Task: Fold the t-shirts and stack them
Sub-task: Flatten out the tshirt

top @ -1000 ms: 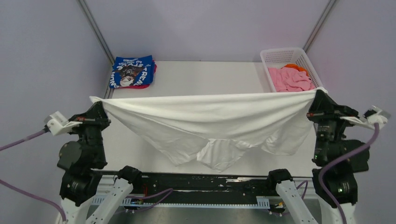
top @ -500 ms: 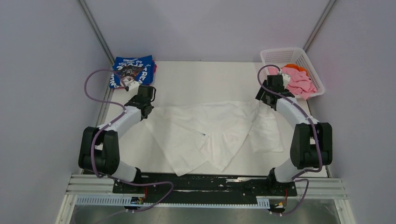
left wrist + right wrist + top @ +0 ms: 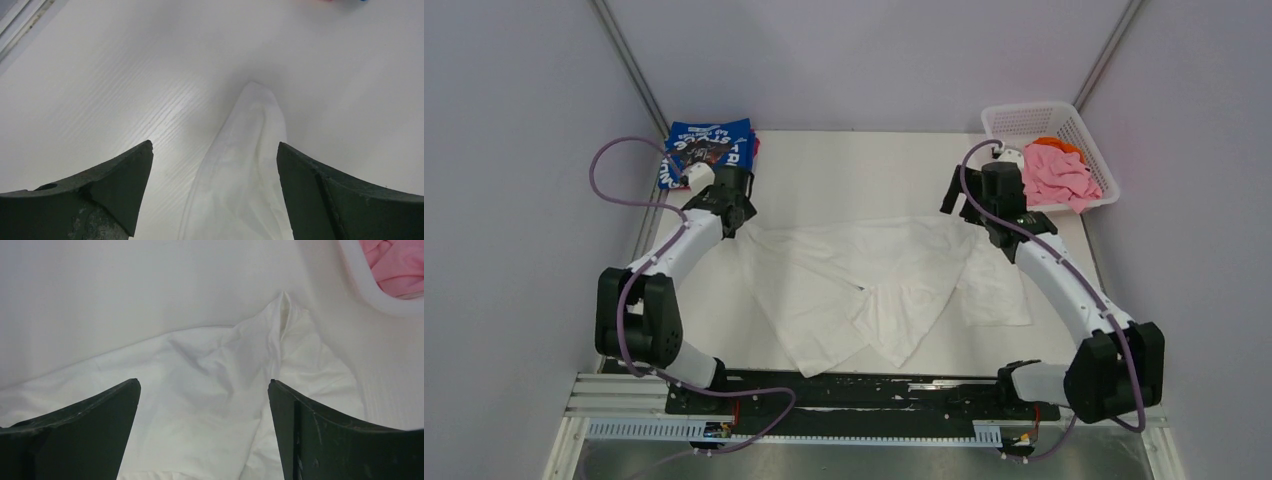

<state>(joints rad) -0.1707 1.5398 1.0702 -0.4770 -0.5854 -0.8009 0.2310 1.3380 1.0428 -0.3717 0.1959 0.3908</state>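
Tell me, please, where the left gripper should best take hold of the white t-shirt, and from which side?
Pinch the white t-shirt at its far-left corner, probably: it stands up as a narrow ridge off the table. Come from above with the open left gripper, jaws astride the ridge.

Rumpled white cloth t-shirt (image 3: 879, 280) is lying spread at centre; folded royal-blue lettered tee (image 3: 709, 150) is sitting at eleven o'clock, pink tee (image 3: 1056, 172) at one.
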